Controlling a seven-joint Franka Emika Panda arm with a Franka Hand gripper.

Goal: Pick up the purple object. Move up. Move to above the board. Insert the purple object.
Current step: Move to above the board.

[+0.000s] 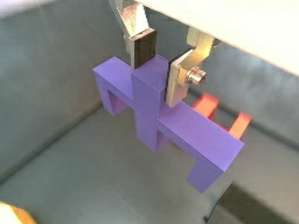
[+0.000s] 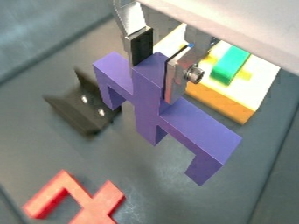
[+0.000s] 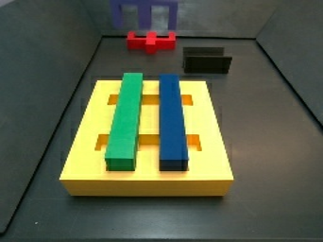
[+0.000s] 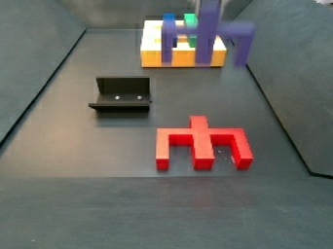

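Note:
My gripper (image 1: 162,68) is shut on the raised stem of the purple object (image 1: 176,122), a bridge-shaped block with a crossbar and three legs. Both wrist views show this grip (image 2: 158,66). The purple object (image 2: 176,122) hangs above the floor, clear of it. In a side view it (image 3: 149,13) hangs toward the far end, higher than the red block and apart from the yellow board (image 3: 145,180). Another side view shows it (image 4: 215,34) raised beside the board (image 4: 163,53). The gripper itself is out of both side views, but for its fingertips at the top of one. The board bears a green bar (image 3: 124,118) and a blue bar (image 3: 172,118).
A red block (image 4: 202,144) lies on the floor; it also shows in a wrist view (image 2: 76,199). The dark fixture (image 4: 123,95) stands between the red block and the board, also seen in a side view (image 3: 209,61). Grey walls ring the floor.

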